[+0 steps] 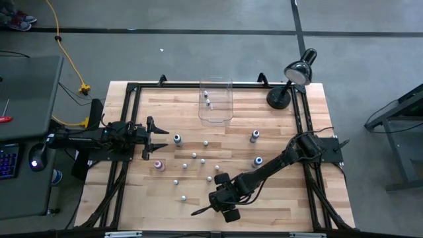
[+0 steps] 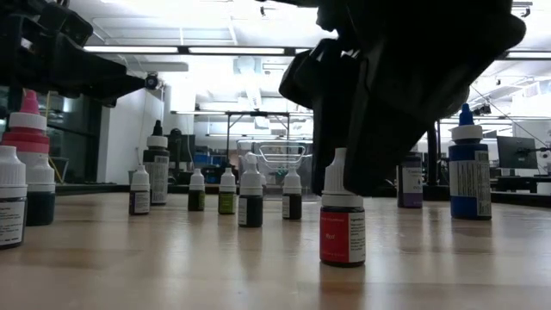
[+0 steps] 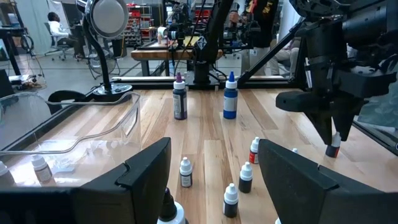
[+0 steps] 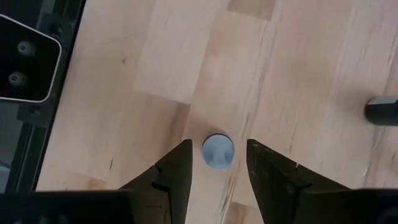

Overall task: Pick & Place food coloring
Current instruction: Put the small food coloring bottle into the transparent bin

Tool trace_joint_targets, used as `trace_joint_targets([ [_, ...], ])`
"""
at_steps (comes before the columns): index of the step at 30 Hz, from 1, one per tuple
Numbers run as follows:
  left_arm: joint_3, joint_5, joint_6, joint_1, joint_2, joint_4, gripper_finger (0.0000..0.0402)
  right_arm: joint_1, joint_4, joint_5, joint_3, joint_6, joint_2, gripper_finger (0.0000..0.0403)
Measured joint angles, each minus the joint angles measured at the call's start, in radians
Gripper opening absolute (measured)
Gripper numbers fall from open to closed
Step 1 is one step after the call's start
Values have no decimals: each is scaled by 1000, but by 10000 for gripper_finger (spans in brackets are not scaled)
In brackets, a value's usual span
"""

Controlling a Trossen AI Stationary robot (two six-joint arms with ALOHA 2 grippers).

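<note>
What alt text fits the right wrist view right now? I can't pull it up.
Looking straight down, the right gripper has its two dark fingers open on either side of a small bottle's whitish cap, not visibly touching it. Beneath is the bare wooden table.

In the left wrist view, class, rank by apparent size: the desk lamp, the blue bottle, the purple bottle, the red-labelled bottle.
1. Desk lamp, clearly largest.
2. Blue bottle and purple bottle: look alike, unranked.
3. Red-labelled bottle, smallest, though it stands nearer the camera.
</note>
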Motion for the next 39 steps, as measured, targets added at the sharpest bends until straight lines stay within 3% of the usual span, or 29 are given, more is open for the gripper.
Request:
trace_joint_targets([
  [22, 0, 0, 0, 0, 0, 0, 239, 0, 5, 0, 0, 19, -1, 54],
  [39, 0, 0, 0, 0, 0, 0, 239, 0, 27, -9, 0, 64, -46, 49],
])
